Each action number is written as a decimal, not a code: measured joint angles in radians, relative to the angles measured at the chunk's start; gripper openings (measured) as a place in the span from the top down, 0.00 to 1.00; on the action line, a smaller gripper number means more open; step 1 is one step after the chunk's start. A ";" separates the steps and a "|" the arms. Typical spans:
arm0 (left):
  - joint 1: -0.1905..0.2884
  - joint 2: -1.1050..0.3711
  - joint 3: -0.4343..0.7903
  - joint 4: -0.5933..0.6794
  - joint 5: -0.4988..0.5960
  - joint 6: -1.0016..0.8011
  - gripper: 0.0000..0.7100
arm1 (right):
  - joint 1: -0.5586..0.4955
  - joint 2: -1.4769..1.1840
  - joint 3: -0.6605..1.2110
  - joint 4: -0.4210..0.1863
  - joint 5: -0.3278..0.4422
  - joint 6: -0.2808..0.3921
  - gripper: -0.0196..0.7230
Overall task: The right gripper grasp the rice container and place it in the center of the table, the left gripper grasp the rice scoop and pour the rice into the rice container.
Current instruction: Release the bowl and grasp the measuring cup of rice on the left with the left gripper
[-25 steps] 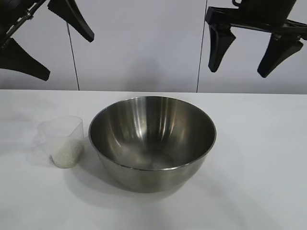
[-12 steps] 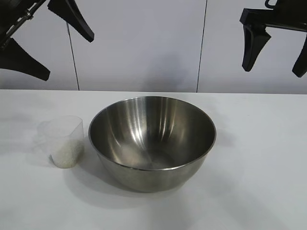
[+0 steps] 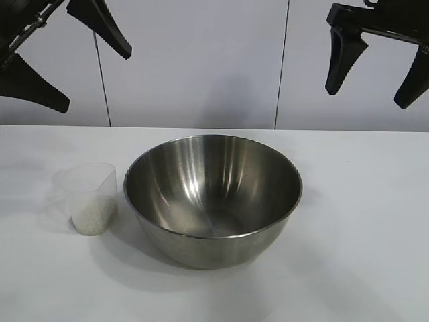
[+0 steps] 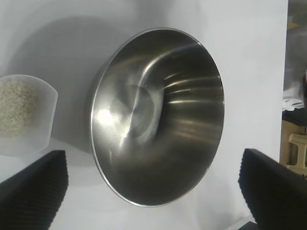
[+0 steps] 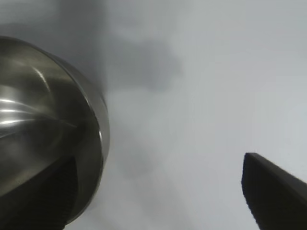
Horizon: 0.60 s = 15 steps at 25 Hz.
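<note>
We find the right gripper (image 3: 374,90) high above the table (image 3: 362,221), its two fingers spread wide and pointing down. It holds nothing and touches nothing. The left gripper (image 3: 94,77) hangs equally high on the other side, fingers likewise splayed wide, empty and clear of all objects.

Our count: two grippers, one bowl (image 3: 212,198), one scoop (image 3: 88,197), one small heap of rice (image 3: 90,216).

The bowl stands upright on the table, below the right gripper and off toward the left gripper's side, well apart from both sets of fingers. We see no rice in it. In the right wrist view its rim (image 5: 93,120) lies beside one finger, with the other finger (image 5: 273,191) over bare table. In the left wrist view the bowl (image 4: 158,115) sits between that gripper's two fingertips but far beneath them.

The scoop stands upright just beside the bowl, on the side away from the right gripper, below the left gripper and apart from it. We cannot tell whether scoop and bowl touch. The rice lies in the bottom of the scoop, seen from above in the left wrist view (image 4: 12,108).
</note>
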 joint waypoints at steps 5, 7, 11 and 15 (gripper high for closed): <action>0.000 0.000 0.000 0.000 0.000 0.000 0.02 | 0.000 0.000 0.000 0.022 -0.013 0.000 0.11; 0.000 0.000 0.000 0.000 0.000 0.000 0.02 | 0.000 0.000 0.000 0.022 -0.016 0.000 0.11; 0.000 0.000 0.000 0.000 0.000 0.000 0.02 | 0.000 0.000 0.000 0.024 -0.016 0.000 0.11; 0.000 0.000 0.000 0.000 0.000 0.000 0.02 | 0.000 0.000 0.000 0.028 -0.016 0.000 0.11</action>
